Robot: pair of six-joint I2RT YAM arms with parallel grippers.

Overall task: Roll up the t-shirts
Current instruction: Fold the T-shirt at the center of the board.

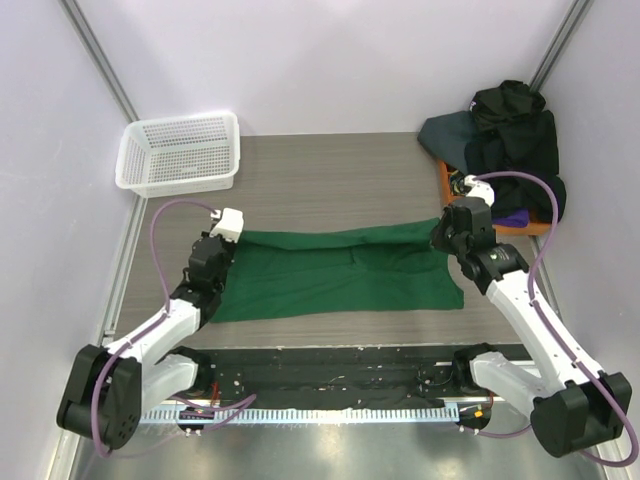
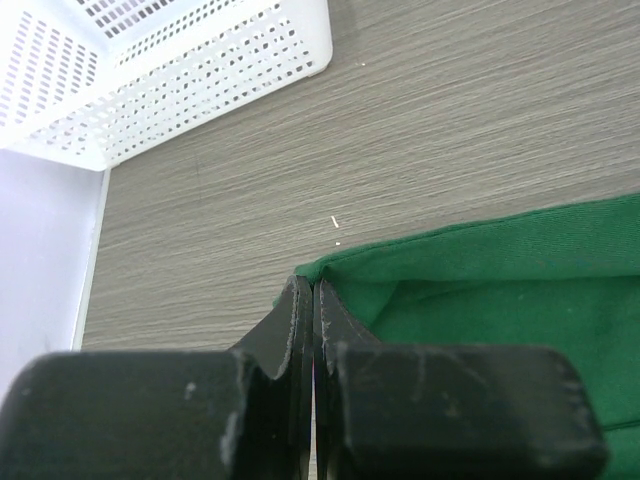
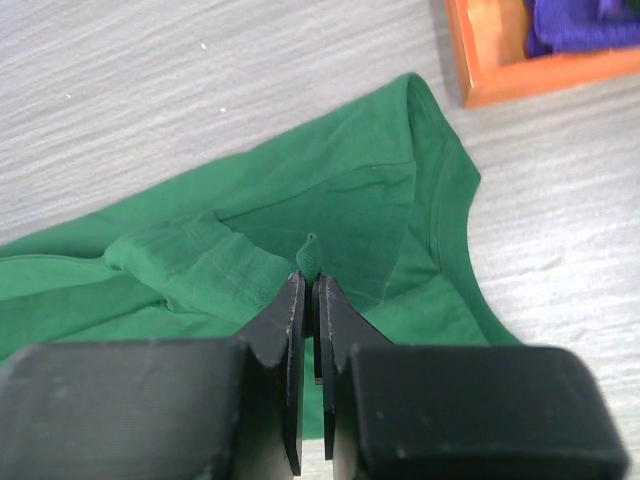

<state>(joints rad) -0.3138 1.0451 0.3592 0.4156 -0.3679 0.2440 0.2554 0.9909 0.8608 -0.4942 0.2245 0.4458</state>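
Roll start | plain dark green cotton t-shirt [image 1: 340, 272] lay folded on grey wood-grain bench [image 1: 330, 170] | right end effector [image 3: 312, 290] pinched its fabric | left end effector [image 2: 313, 300] closed at corner, hold unclear | we advised moving both together, cloth taut.

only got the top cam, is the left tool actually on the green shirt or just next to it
Observer: In the left wrist view, the left tool is shut right at a corner of the green shirt. The cloth runs into its tips, so it looks pinched.
Operator: and the right one
Observer: The right tool is shut too, with a small tuft of green cloth poking up between its tips.
Operator: which end of the shirt is that
Observer: The neck end. The collar curves just to the right of that tool, on the side toward the orange tray.
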